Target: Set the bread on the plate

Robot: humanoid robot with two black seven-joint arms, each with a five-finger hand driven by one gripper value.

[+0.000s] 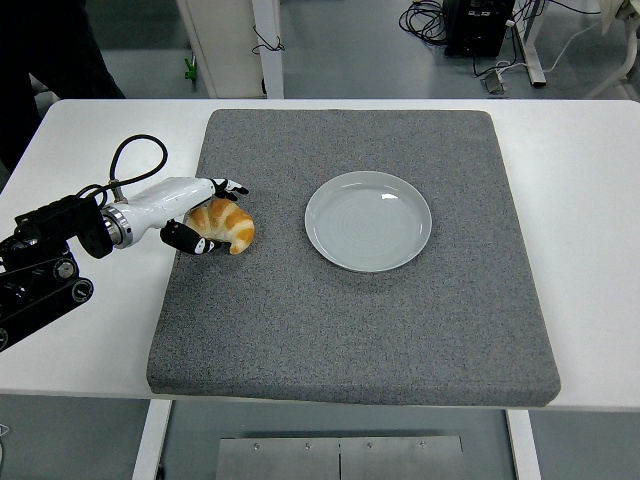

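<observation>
The scene is bright and evenly lit, with soft light that seems to come from above. Shadows are weak: a thin dark one lies under the bread (225, 224) at its 6 o'clock side. The plate (368, 221) shows a pale glare toward 12 o'clock. The grey mat (400, 320) looks grainy but sharp. The floor at 12 o'clock is dimmer.

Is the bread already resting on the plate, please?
No, the bread lies on the grey mat left of the plate, with the left hand around it.
</observation>
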